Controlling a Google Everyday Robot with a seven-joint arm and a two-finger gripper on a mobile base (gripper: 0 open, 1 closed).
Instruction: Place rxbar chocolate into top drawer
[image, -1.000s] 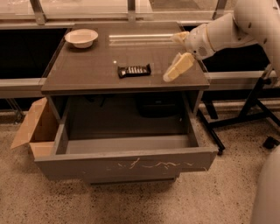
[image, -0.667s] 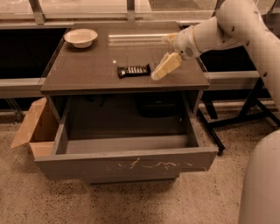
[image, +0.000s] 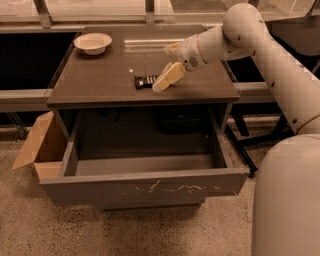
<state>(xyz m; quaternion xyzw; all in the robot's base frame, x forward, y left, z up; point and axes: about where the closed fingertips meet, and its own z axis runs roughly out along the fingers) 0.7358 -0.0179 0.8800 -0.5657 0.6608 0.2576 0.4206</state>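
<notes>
**Bar on the bench, gripper beside it**

Camera view: The rxbar (image: 145, 80) lay flat on the bench (image: 100, 75), near the middle of the top and towards its front edge. Its long axis ran left to right, roughly in line with that front edge. Its left end pointed towards the bowl (image: 93, 42) side, and its right end was hidden behind the lower finger (image: 167, 77).

The arm (image: 280, 65) came in from the right, bent down from a high elbow, with the wrist angled down and to the left. The gripper (image: 161, 69) hung just over the bench at the bar's right end. Its jaws were spread apart and held nothing.

Below the bench top, the drawer (image: 150, 187) stood pulled out. A cardboard box (image: 37, 145) sat on the floor at its left.
</notes>
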